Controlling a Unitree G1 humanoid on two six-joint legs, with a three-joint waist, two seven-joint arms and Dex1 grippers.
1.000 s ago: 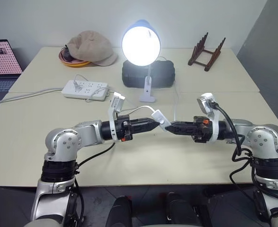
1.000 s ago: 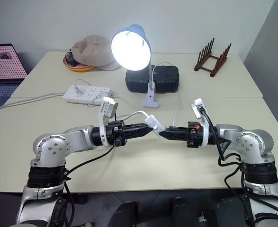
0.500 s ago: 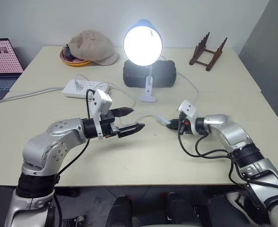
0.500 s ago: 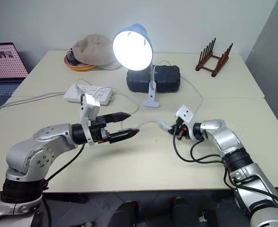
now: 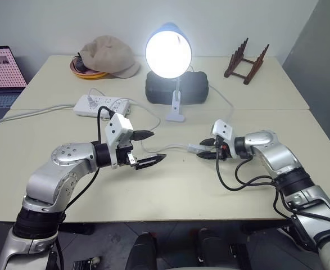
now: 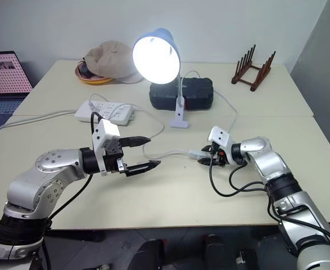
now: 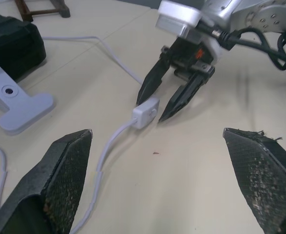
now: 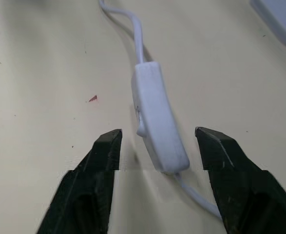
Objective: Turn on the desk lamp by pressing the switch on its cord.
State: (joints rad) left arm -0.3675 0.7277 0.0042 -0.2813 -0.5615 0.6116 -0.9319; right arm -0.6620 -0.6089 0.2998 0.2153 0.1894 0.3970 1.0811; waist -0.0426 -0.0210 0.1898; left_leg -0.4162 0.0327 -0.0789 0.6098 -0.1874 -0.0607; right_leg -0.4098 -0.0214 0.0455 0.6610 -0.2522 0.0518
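Observation:
The desk lamp (image 5: 168,53) stands at the table's middle back on its white base (image 5: 175,115), its bulb glowing. Its thin white cord (image 5: 165,147) runs forward to the switch (image 8: 157,126), which lies flat on the table. My right gripper (image 8: 159,132) is open and low over the table. One finger sits on each side of the switch, with a gap on both sides. The left wrist view shows the switch (image 7: 146,112) between those fingers too. My left gripper (image 5: 158,146) is open wide and empty, a short way left of the switch.
A white power strip (image 5: 102,105) lies at the left rear with its cable trailing left. Behind the lamp sits a black case (image 5: 176,87). A beige hat (image 5: 105,56), a wooden rack (image 5: 244,62) and a laptop (image 5: 1,73) stand along the far and left edges.
Both grippers were shut on the switch, held above the table. The left one opened and drew back left. The right one lowered the switch to the table and opened. The lamp stays lit.

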